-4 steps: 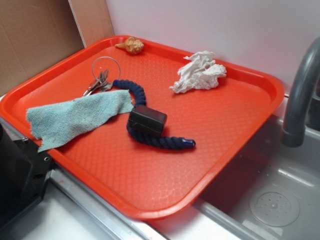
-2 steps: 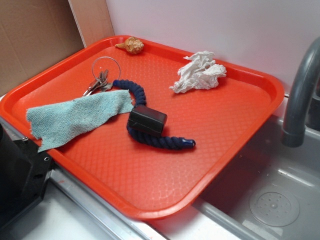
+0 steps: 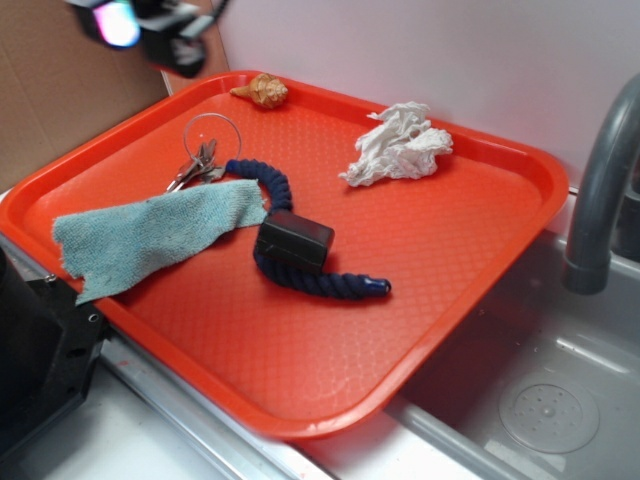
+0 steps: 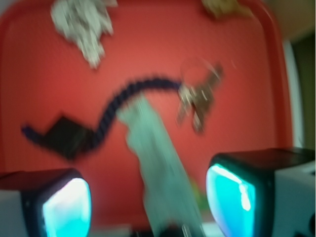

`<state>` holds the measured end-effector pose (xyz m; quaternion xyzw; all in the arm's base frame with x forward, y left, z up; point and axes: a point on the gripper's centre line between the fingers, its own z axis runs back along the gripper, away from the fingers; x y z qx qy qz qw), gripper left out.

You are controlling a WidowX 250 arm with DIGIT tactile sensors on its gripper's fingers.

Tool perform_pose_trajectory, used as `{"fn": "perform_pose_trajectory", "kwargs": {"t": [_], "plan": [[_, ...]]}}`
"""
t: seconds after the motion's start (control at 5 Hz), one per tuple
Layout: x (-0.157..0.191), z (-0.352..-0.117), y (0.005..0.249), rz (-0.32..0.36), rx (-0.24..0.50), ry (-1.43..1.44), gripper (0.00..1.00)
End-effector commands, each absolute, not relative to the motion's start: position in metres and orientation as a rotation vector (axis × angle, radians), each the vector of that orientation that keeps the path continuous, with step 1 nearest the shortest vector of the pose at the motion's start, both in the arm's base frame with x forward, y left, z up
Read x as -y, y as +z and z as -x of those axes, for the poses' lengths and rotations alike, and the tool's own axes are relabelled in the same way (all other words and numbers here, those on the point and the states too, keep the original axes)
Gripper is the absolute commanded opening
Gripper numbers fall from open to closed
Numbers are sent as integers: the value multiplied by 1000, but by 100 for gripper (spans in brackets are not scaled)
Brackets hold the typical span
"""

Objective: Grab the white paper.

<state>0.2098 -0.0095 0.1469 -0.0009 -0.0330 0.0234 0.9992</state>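
On the orange tray (image 3: 480, 260), toward its far edge and right of the middle, the white paper (image 3: 398, 146) lies crumpled in ragged folds, with bare tray all around it and nothing touching it. My gripper (image 3: 150, 25) is up at the top left corner of the outside view, above the tray's far left edge and well apart from the paper. From my wrist camera the picture is badly blurred, but my two fingers (image 4: 234, 190) show at the bottom corners with a wide gap between them, so my jaws stand open and hold nothing. In that same blurred view the paper (image 4: 84, 22) sits at the upper left, far from my fingers.

Near the tray's far rim rests a small tan shell (image 3: 262, 91). A bunch of keys on a ring (image 3: 203, 155) lies left of centre, and just beside it a dark blue rope (image 3: 270, 190) curves down across the middle of the tray. A small black block (image 3: 294, 240) sits on the rope. A teal cloth (image 3: 150, 235) is spread flat at the near left, one corner overlapping the rope and its left end reaching the tray's rim. To the right, off the tray, stands a grey faucet (image 3: 605, 190) over a metal sink (image 3: 540, 390).
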Motion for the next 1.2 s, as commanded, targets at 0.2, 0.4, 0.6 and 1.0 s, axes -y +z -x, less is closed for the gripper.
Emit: {"fn": "perform_pose_trajectory", "kwargs": {"t": [0.2,0.4,0.6,1.0], "plan": [[9,-257,142,-6,196,18,100],[9,-257,142,-6,196,18,100],[19,-290,115,-20,171,-61,100],[54,-334,85,-34,149,-170,100]]}}
